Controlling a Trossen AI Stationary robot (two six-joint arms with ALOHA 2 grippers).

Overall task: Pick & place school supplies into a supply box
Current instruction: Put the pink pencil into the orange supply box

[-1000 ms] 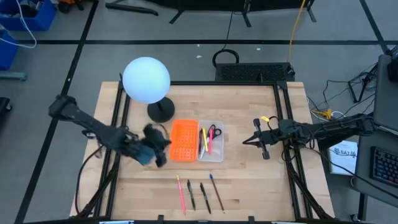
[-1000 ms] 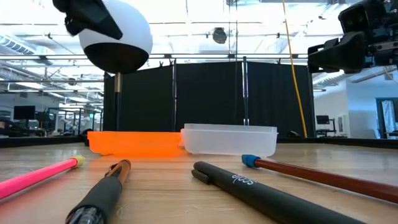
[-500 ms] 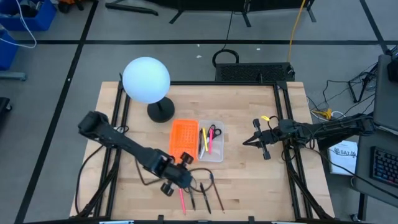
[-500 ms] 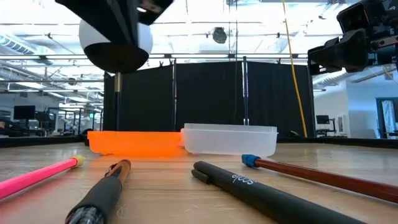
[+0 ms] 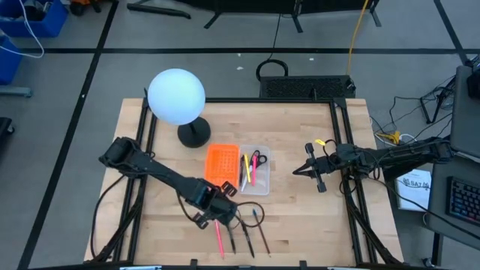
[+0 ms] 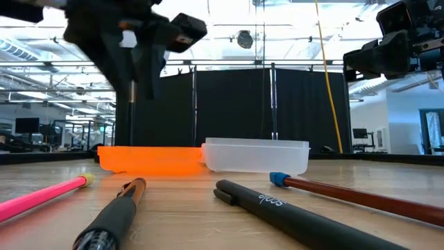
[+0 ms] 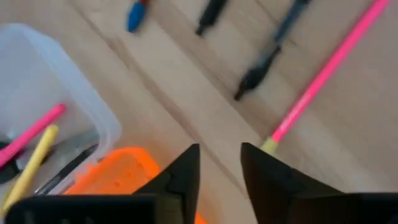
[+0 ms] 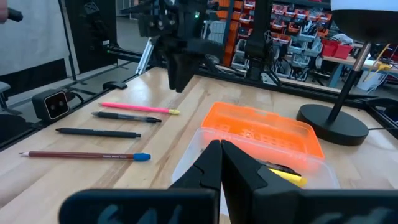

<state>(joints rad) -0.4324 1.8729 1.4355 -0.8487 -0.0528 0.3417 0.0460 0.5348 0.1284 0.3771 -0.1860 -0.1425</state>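
Since the earlier high view, the left gripper (image 5: 217, 212) has shifted from left of the orange perforated piece (image 5: 221, 169) to above the pink pencil (image 5: 218, 233); the right gripper (image 5: 298, 171) waits closed and empty beside the supply box (image 5: 259, 189), which holds scissors (image 5: 257, 159). Left wrist view: the left fingers (image 7: 180, 180) stand slightly apart, empty, near the pencil's tip (image 7: 268, 143). Off-centre descent may push it aside.

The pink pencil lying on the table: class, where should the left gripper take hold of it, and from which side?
Grip the pink pencil near its upper end, coming straight down from above. It lies flat and alone, so fingers should straddle its thin shaft crosswise. The left gripper, open, already hovers over that end, clear of the neighbouring black pen.
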